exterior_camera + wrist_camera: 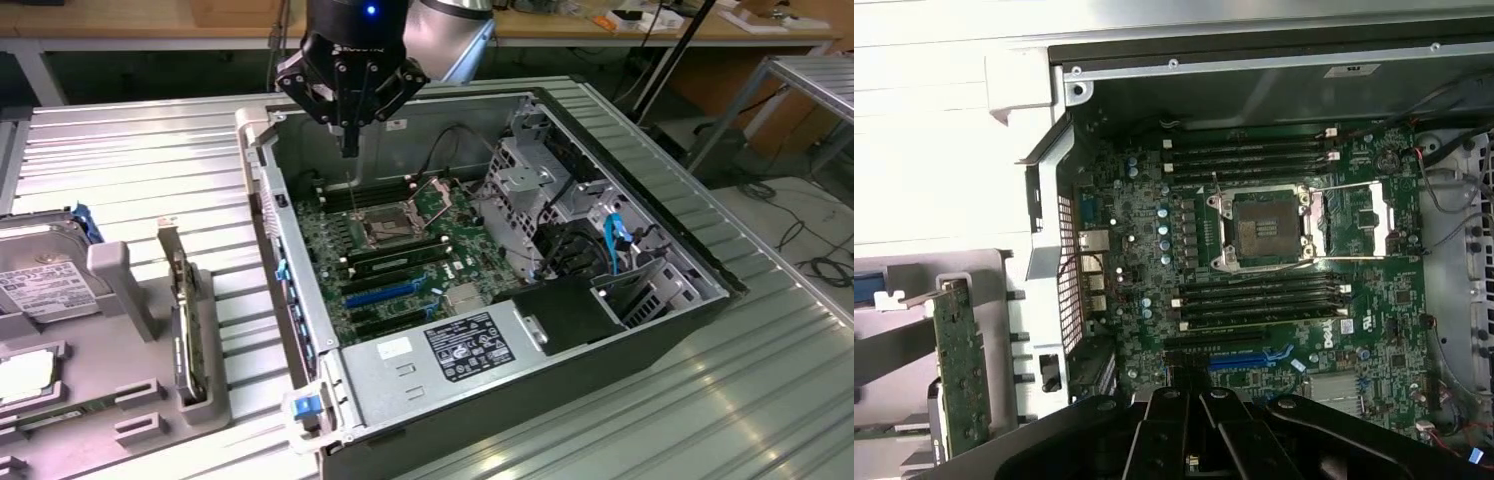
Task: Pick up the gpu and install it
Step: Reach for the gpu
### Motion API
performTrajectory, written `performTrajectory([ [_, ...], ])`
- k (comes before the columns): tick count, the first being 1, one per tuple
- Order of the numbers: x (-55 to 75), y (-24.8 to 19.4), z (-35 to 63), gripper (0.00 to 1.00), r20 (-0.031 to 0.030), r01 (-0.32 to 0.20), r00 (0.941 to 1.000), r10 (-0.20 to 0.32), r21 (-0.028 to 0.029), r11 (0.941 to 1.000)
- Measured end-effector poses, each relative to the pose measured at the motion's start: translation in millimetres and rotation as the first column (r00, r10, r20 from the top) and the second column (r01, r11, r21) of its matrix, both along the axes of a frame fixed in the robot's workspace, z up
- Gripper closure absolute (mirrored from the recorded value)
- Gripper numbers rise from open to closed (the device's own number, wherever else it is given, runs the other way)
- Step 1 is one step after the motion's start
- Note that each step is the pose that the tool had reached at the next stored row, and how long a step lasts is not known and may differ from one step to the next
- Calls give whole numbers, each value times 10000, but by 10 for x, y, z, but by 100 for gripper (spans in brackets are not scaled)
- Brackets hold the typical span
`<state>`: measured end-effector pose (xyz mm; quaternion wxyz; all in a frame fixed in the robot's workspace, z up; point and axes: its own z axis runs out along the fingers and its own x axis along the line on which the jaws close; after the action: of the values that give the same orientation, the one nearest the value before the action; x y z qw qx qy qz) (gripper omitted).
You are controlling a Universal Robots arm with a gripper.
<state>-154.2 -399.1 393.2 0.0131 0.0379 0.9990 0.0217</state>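
The gpu (188,318) stands on edge in a grey holder (127,400) on the exterior view's left, beside the open computer case (641,330); its silver bracket points up. In the wrist view the gpu (962,366) shows as a thin green board outside the case wall. My gripper (350,140) hangs above the far end of the motherboard (400,250), well apart from the card. Its fingers are shut with nothing between them. The wrist view has the gripper (1189,445) over the blue slot (1249,358).
A silver hard drive (47,285) with a white label lies in the holder further to the exterior view's left. Inside the case are the bare processor socket (1264,228), memory slots, a drive cage (534,190), cables and the power supply (454,350). Everything rests on a ribbed metal table (147,170).
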Motion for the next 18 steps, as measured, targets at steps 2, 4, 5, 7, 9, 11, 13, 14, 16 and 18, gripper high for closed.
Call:
performTrajectory([
  [2,-29,0,0,89,0,0,10000,0,0,10000],
  [4,-64,0,0,89,0,-1,10000,1,0,10000],
  [5,-83,0,0,89,0,-1,10000,1,0,10000],
  [7,-107,0,0,89,0,0,10000,0,0,10000],
  [9,-131,0,0,89,0,0,10000,0,0,10000],
  [11,-154,0,0,89,0,0,10000,0,0,10000],
  [13,-177,0,0,89,0,0,10000,0,-1,10000],
  [14,-186,0,0,89,0,0,10000,0,0,10000],
  [16,-202,0,0,89,0,0,10000,0,-1,10000],
  [18,-221,0,0,89,0,-1,10000,1,0,10000],
])
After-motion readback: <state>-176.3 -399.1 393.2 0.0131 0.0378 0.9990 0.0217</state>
